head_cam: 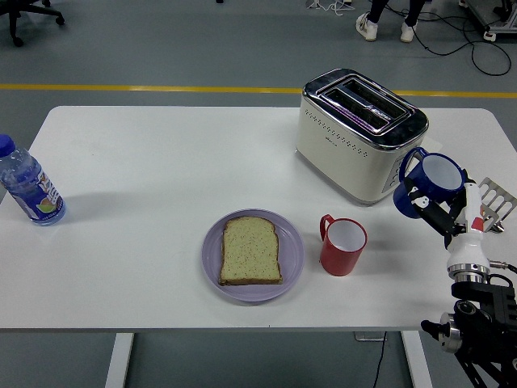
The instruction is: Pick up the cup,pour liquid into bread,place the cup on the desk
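Observation:
My right hand [443,212] comes in from the lower right and is shut on a blue cup [429,183], holding it lifted above the table beside the toaster, tilted a little to the right with its white inside showing. A slice of bread [251,250] lies on a lilac plate [292,257] at the table's front middle. A red cup [342,245] stands upright just right of the plate. The left arm is out of view.
A cream toaster [360,133] stands at the back right, close to the raised cup. A metal rack [494,199] lies at the right edge behind my hand. A blue-capped bottle [29,185] stands at the far left.

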